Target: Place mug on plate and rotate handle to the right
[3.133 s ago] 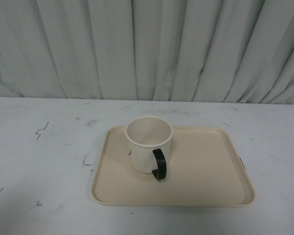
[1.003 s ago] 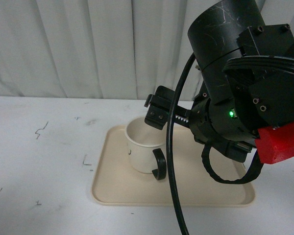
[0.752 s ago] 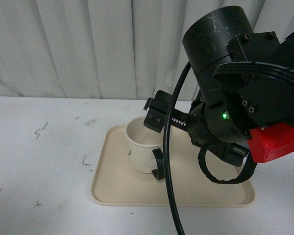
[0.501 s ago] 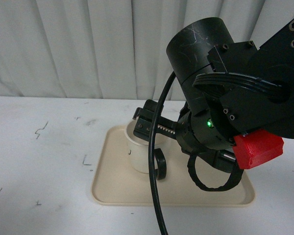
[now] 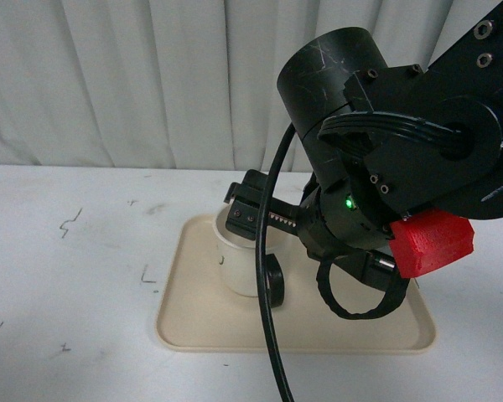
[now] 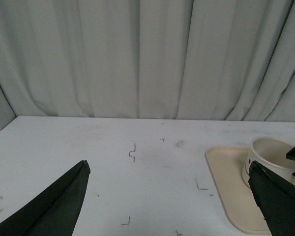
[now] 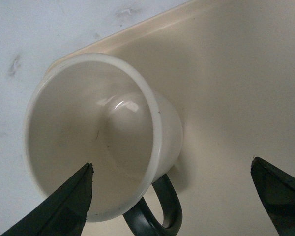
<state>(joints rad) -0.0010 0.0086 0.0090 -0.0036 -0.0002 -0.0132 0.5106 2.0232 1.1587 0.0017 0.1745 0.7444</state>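
The mug (image 5: 237, 270) stood up straight on the plate (image 5: 180, 322), and its open mouth faced up. Seen from the front, it sat on the plate's 9 o'clock side, near the far edge. The handle (image 5: 274, 281) stuck out from the mug at about 5 o'clock, toward the camera and a little to the right. The plate lay flat on the white table (image 5: 75, 276), which had small dark marks on it. The right gripper (image 7: 172, 163) reached in from the 3 o'clock side and hung close over the mug's rim. Its fingers (image 7: 64, 206) were spread wide and gripped nothing. In the right wrist view, one finger was over the mouth of the mug and the other was over bare plate, with the handle side of the mug between them. I could not tell if a finger touched the mug. The right arm was big and black, with a red block (image 5: 432, 243), a tiny green light (image 5: 350, 202) and a black cable (image 5: 268, 335) hanging down in front of the mug. The left gripper (image 6: 168, 166) was spread wide too and held nothing. It hung over the bare table, well apart from the plate. A pale curtain (image 5: 134, 84) hung behind the table.
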